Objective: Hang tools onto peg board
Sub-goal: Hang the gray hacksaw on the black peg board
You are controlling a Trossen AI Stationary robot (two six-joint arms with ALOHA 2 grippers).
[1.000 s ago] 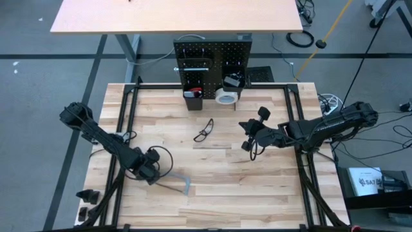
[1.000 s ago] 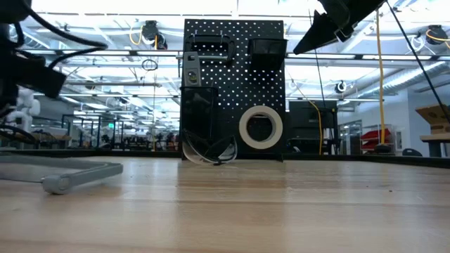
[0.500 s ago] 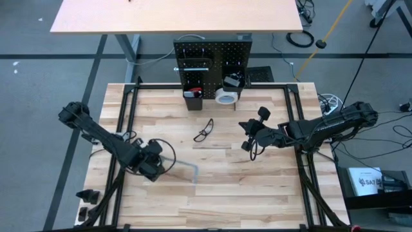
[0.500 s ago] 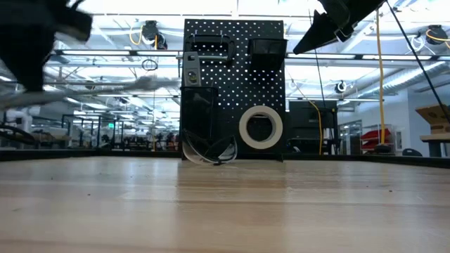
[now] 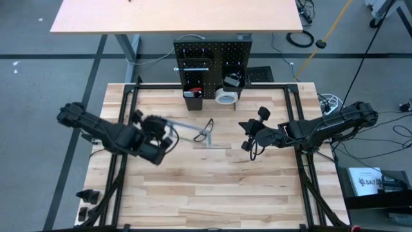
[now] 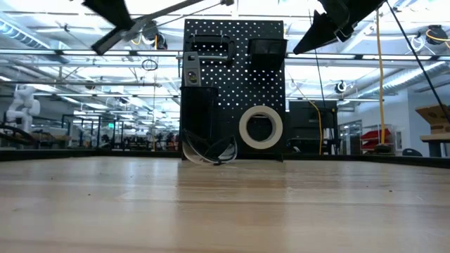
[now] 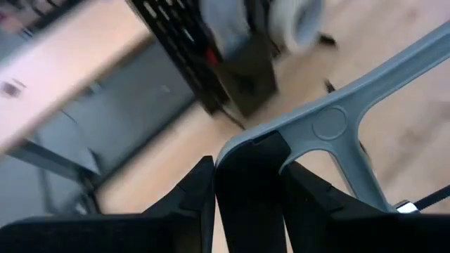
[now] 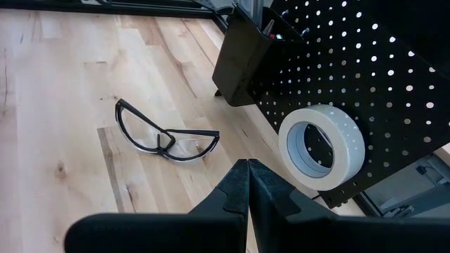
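Observation:
The peg board (image 5: 215, 55) stands upright at the table's far edge, carrying a dark tool (image 6: 213, 48) and two black bins (image 5: 192, 100). A white tape roll (image 6: 260, 127) sits against its front, a little above the tabletop. My left gripper (image 5: 159, 131) is left of centre, high over the table, shut on the grey hacksaw. The hacksaw's bar reaches out toward the table's right. My right gripper (image 5: 247, 136) hovers right of centre, shut and empty. My left gripper pinches the hacksaw's dark handle between its two fingers (image 7: 191, 193), where the grey body (image 7: 330, 123) branches off. The hacksaw is lifted clear of the table. In the low view its bar (image 6: 169, 15) slants upward away from the gripper.
Black-framed safety glasses (image 5: 204, 129) lie on the wood between the two grippers, under the hacksaw's free end. A black frame (image 5: 126, 90) edges the tabletop. Bare wood (image 5: 219, 187) fills the near half. Small dark parts (image 5: 87, 194) sit at the near left corner.
My left gripper has risen well above the table and gone toward its far edge, tipping up from pointing steeply down. The hacksaw, which lay flat near the left front, is now lifted clear and has swung round, its bar pointing toward the glasses.

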